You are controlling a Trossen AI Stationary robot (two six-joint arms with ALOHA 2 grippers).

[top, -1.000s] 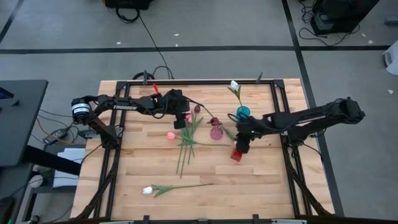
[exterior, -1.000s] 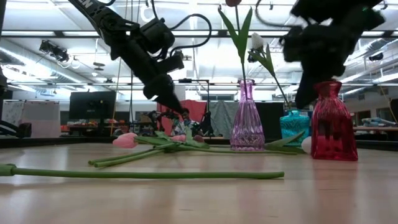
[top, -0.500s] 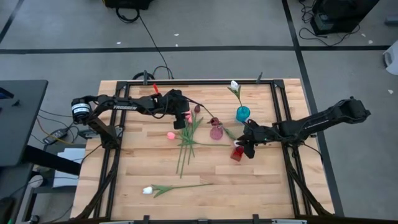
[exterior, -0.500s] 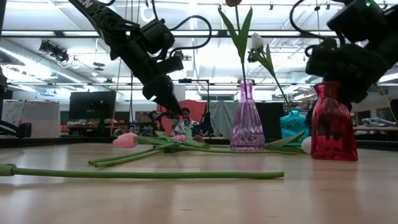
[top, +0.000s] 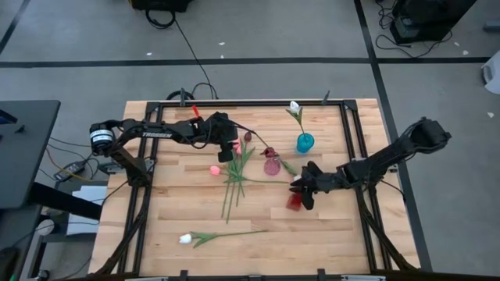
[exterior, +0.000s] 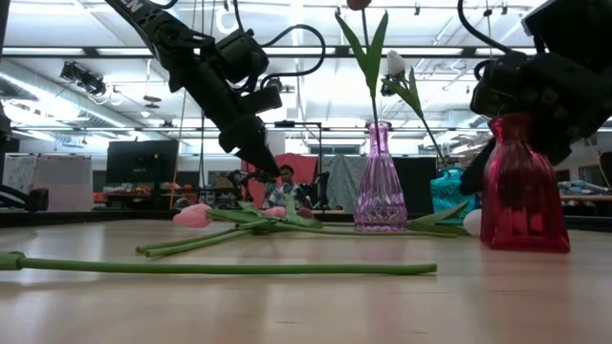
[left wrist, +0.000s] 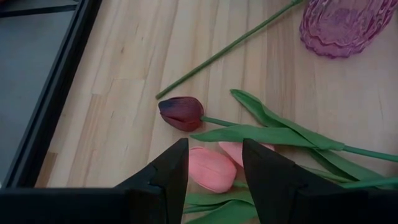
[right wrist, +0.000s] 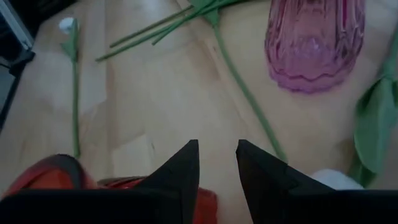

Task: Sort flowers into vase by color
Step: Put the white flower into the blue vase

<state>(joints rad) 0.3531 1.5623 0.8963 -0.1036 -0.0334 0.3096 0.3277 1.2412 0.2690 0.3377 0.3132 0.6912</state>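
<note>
Several tulips lie in a heap (top: 237, 173) at mid-table, among them pink heads (top: 214, 168) and a maroon head (left wrist: 181, 113). My left gripper (left wrist: 214, 146) hovers open above a pink head (left wrist: 211, 169). A white tulip (top: 185, 238) lies near the front edge. The purple vase (top: 271, 164) holds a maroon tulip, and the teal vase (top: 305, 143) holds a white one. My right gripper (right wrist: 216, 144) is open, low over the red vase (top: 294, 201), with its fingers pointing toward the purple vase (right wrist: 314, 43). My right gripper lies against the red vase's top (exterior: 516, 124), coming level from the table's right side. The gripper's own body hides the place of contact. The vase stands upright on the table, below and beside the open fingers, not between them.
A white tulip head (right wrist: 329, 180) and a green leaf (right wrist: 376, 124) lie between the red and purple vases. The black frame rails run along the table's edges (top: 344, 140). Bare wood shows at the near right (top: 328, 242).
My right gripper has come down and gone toward the table's near edge. The red vase has slid with it toward the near edge and stays upright.
</note>
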